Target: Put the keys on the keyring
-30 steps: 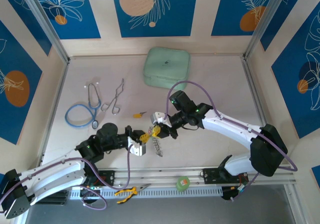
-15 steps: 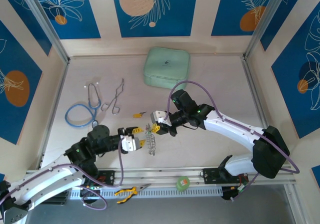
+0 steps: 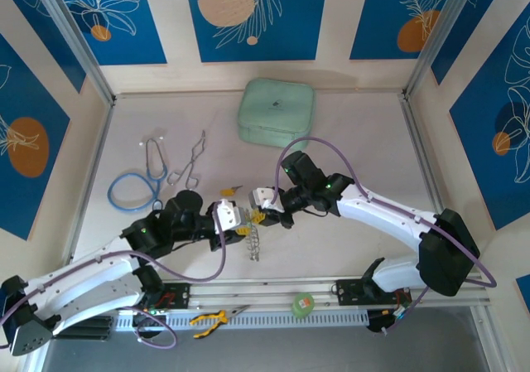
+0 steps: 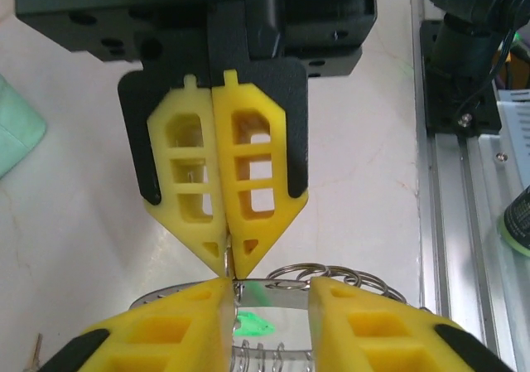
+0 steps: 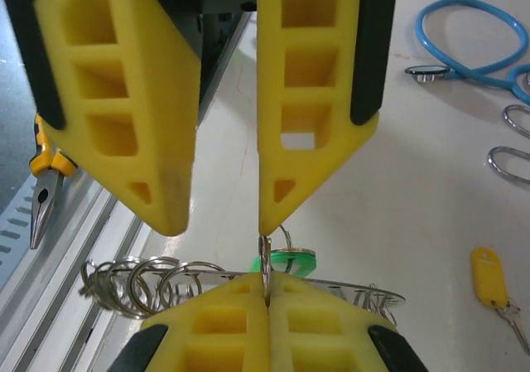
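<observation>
Keyring point(image 3: 253, 241) lies mid-table toward the near edge, one loop pinched in the tightly closed right gripper point(image 5: 267, 282). Just left, the left gripper point(image 4: 269, 293) stands partly open astride it and a green key point(image 4: 248, 322), clamping nothing visible.

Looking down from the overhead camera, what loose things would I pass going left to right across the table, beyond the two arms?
blue stethoscope → metal tongs → yellow-tagged key → mint-green case

Key point(image 3: 228, 191) behind keyring point(image 3: 254, 241), seemingly apart
</observation>
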